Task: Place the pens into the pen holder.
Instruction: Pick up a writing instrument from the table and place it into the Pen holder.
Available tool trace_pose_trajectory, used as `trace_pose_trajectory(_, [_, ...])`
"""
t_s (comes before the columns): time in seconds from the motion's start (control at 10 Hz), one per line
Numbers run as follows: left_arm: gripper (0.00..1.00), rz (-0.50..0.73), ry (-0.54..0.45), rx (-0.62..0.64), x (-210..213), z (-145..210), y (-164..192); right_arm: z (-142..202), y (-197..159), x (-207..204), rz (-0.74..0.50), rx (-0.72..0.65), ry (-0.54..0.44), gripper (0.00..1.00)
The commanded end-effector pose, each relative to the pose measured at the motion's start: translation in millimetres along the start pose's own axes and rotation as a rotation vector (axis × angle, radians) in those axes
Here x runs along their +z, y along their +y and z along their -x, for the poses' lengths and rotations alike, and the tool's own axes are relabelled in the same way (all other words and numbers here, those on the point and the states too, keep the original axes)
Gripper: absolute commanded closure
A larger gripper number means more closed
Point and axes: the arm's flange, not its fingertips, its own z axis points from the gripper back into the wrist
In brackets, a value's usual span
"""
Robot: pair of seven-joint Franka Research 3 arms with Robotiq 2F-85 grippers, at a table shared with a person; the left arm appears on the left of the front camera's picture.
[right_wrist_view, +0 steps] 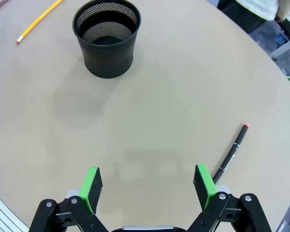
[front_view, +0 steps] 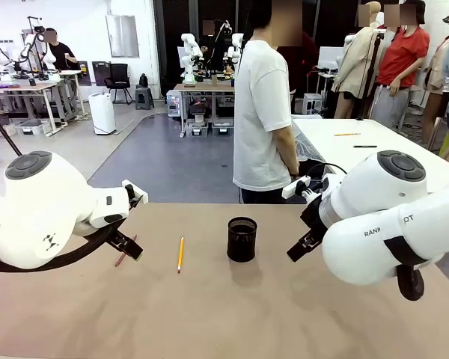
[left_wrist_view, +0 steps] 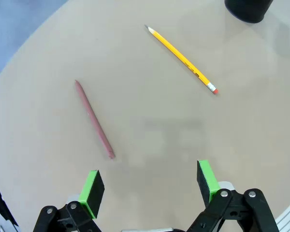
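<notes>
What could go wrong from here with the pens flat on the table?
Flat, thin targets: the reddish-brown pencil, yellow pencil and black pen lie on the table, so a grasp may scrape it or slip off. The pen holder is empty and likely light; an angled drop could tip it.

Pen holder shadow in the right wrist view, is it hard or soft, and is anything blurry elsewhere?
Right wrist view: the pen holder throws a soft, faint shadow toward the lower left on the table; crisp focus. Left wrist view: the yellow pencil looks sharp, barely shadowed. Front view: the holder's shadow falls toward the camera.
</notes>
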Motion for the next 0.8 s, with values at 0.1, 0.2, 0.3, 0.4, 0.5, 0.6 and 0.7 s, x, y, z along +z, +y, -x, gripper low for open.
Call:
trace_pose_trajectory(0.1, [0.0,0.0,-0.001,0.0,0.4,-0.1,0.3,0.0,0.0,0.0,0.0,0.0,0.0,0.0])
trace_pose_trajectory(0.2, [0.0,0.0,-0.001,0.0,0.4,-0.1,0.3,0.0,0.0,0.0,0.0,0.0,0.0,0.0])
trace_pose_trajectory(0.3, [0.0,0.0,-0.001,0.0,0.4,-0.1,0.3,0.0,0.0,0.0,0.0,0.0,0.0,0.0])
trace_pose_trajectory(0.4, [0.0,0.0,-0.001,0.0,0.4,-0.1,0.3,0.0,0.0,0.0,0.0,0.0,0.0,0.0])
trace_pose_trajectory(0.5, [0.0,0.0,-0.001,0.0,0.4,-0.1,0.3,0.0,0.0,0.0,0.0,0.0,0.0,0.0])
trace_pose_trajectory(0.6, [0.0,0.0,-0.001,0.0,0.4,-0.1,0.3,0.0,0.0,0.0,0.0,0.0,0.0,0.0])
trace_pose_trajectory(0.7, [0.0,0.0,-0.001,0.0,0.4,-0.1,0.3,0.0,0.0,0.0,0.0,0.0,0.0,0.0])
